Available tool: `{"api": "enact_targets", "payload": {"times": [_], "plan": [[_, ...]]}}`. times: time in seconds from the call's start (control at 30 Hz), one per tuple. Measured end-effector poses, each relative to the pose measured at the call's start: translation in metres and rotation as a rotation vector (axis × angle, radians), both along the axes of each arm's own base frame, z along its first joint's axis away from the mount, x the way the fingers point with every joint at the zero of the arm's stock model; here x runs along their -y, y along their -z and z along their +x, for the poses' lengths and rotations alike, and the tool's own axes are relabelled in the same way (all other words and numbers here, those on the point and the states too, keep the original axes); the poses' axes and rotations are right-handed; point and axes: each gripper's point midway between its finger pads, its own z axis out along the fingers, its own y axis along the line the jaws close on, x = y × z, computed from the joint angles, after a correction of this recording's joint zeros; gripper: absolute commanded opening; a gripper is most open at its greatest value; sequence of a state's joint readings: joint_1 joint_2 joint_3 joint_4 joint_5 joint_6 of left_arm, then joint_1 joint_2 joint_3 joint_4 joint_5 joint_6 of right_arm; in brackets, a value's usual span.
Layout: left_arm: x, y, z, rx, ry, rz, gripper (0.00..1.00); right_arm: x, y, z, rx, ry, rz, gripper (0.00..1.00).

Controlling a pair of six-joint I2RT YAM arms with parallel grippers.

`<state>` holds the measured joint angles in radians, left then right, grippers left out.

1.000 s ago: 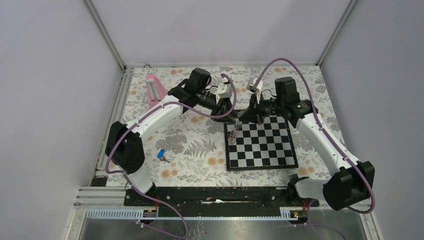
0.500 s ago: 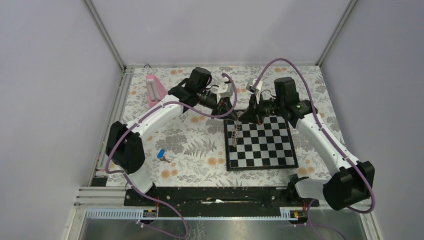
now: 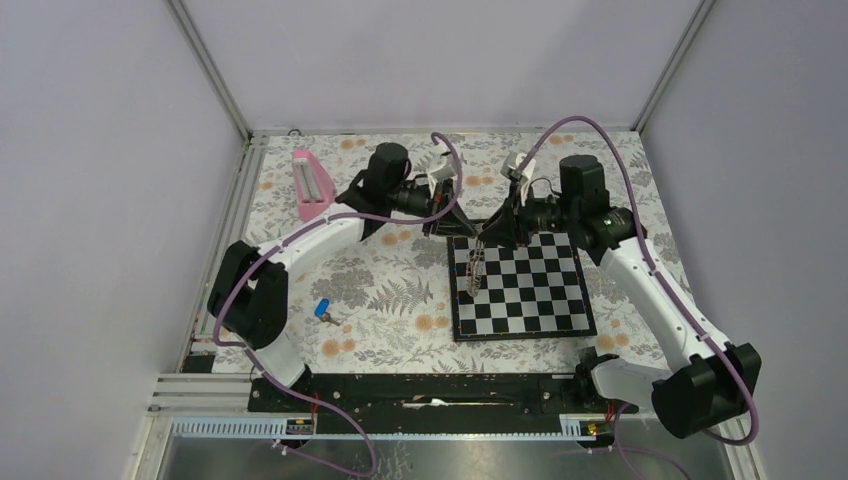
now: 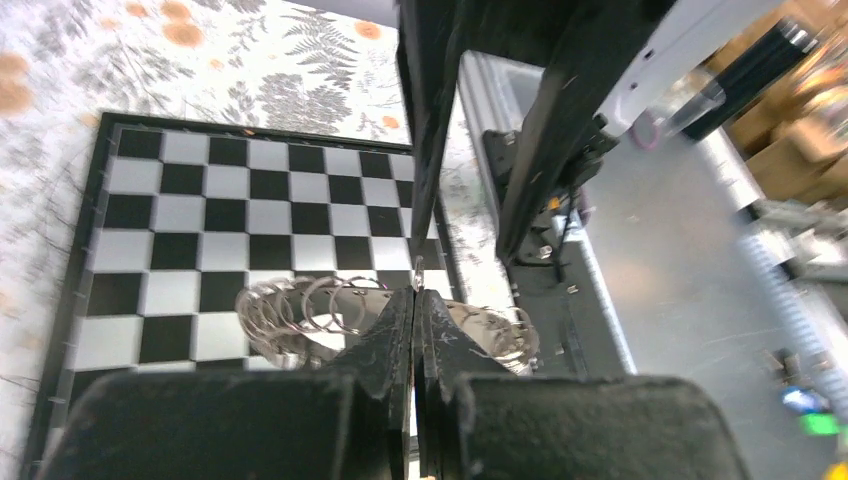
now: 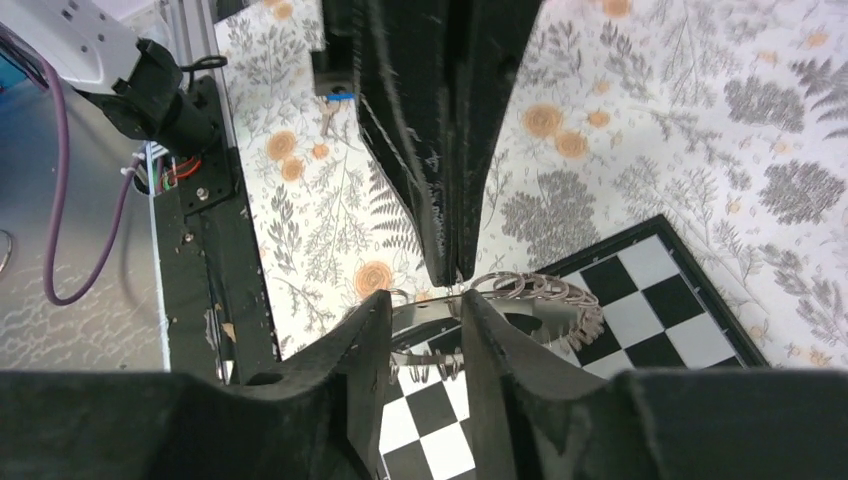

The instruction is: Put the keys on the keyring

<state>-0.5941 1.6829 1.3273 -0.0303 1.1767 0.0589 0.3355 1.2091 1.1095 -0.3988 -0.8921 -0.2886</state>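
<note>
Nearest you, the key [image 3: 322, 310] lies flat on the flowered table [image 3: 390, 290], in its left half and toward the near edge. You can see its blue head and short metal blade. It is well apart from both grippers and from the ring, and nothing touches it.

Further in, the chessboard [image 3: 530, 300] lies on the right half of the table, square to its edges.

Over the far left corner of that board you have the keyring [image 3: 477, 265]. It is lifted and hangs edge-on to the overhead camera, its upper part between the two sets of fingers and its lower part reaching down toward the board's left edge. You cannot tell from these views whether its lowest point touches the board. Up close, the band shows as a row of small overlapping wire loops.

Your left gripper [image 4: 415, 300] is clenched: its fingertips are pressed together on the keyring's band, which shows on either side of them. Your right gripper [image 5: 425, 305] is released. Its two fingers stand apart with a clear gap, the band runs through that gap, and the left fingertips come down onto the ring just beyond it.

At the far left corner of the table a pink object [image 3: 311, 183] lies near the left edge, apart from everything else.
</note>
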Motion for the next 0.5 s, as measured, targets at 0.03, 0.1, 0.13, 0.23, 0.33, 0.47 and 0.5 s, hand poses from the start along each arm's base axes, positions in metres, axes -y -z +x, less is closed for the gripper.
{"api": "enact_targets", "payload": {"times": [0.03, 0.1, 0.13, 0.23, 0.33, 0.47, 0.5], "plan": [[-0.002, 0.003, 0.001, -0.047, -0.02, -0.015, 0.0, 0.0, -0.005, -0.001, 0.009, 0.001, 0.013, 0.49], [-0.006, 0.008, 0.003, -0.145, -0.06, -0.053, 0.0, 0.001, -0.015, -0.003, 0.026, 0.005, 0.036, 0.55], [-0.009, 0.011, 0.002, -0.193, -0.078, -0.073, 0.0, 0.002, -0.019, -0.003, 0.026, 0.007, 0.047, 0.56], [-0.015, 0.001, 0.001, -0.29, -0.098, -0.14, 0.0, 0.001, -0.028, -0.003, 0.023, 0.01, 0.075, 0.56], [-0.015, -0.026, -0.003, -0.302, -0.087, -0.23, 0.0, 0.001, -0.034, -0.002, 0.017, 0.016, 0.09, 0.56], [-0.019, -0.049, -0.01, -0.295, -0.07, -0.313, 0.0, -0.002, -0.043, -0.003, 0.017, 0.007, 0.118, 0.53], [-0.02, -0.051, -0.012, -0.299, -0.066, -0.323, 0.0, -0.002, -0.044, -0.003, 0.017, 0.003, 0.124, 0.52]]}}
